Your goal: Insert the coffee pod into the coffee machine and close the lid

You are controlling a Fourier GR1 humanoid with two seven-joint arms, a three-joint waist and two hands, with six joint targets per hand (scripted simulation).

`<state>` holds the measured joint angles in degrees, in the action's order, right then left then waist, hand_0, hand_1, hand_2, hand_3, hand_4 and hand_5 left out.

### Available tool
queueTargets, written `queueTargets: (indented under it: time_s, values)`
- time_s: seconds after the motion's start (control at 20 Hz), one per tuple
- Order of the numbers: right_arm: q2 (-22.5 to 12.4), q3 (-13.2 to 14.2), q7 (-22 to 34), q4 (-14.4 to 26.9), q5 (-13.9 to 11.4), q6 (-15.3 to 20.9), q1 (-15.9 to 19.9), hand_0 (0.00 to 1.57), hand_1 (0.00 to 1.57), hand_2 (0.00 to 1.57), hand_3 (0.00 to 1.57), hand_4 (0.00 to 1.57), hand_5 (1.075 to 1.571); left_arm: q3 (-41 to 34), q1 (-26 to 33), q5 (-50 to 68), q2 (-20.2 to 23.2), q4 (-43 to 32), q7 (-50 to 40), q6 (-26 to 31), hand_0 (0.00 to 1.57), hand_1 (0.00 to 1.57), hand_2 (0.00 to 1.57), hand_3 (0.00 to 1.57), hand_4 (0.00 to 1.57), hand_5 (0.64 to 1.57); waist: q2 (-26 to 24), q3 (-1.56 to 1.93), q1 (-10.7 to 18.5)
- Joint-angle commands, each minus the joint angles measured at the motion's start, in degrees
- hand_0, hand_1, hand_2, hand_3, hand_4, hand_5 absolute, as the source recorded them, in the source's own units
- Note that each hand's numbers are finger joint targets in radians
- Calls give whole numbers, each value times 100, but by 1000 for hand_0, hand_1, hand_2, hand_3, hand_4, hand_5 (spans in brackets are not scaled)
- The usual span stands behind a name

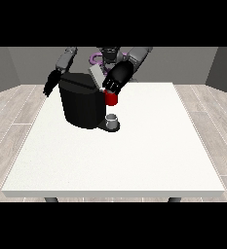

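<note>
Front view: unlabelled black coffee machine (81,104) on white table (134,160).

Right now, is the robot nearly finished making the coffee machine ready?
Not finished. The grey lid of the black coffee machine stands tilted up, so closing is left. The black hand at the view's right is at the machine's top, just above a red thing at the machine. The hand at the view's left hangs beside the machine. I cannot tell whether the pod is in.
</note>
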<state>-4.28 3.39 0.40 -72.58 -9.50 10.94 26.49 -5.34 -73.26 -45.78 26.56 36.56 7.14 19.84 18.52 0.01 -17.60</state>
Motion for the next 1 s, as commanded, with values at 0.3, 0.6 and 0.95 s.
queueTargets:
  time_s: [0.3, 0.6, 0.95]
  values:
    - [-23, -12, -240, 99, -140, 122, -41, 0, 0, 0, 0, 0, 1571, 216, 102, -328, -37, 12, 213, -307, 1096, 1096, 1127, 990, 0, 1571, 154, 2, 98]
    - [27, -91, -37, -178, -35, -9, -100, 0, 0, 0, 0, 0, 1571, -87, 164, -149, 20, -99, 481, -597, 1150, 1150, 1145, 953, 0, 1571, 156, -1, -107]
    - [42, -157, 219, -178, -236, 184, 212, 0, 0, 0, 0, 218, 1571, -165, -136, -191, 295, -181, 661, -512, 1224, 1224, 1202, 978, 0, 1571, 337, -2, -133]
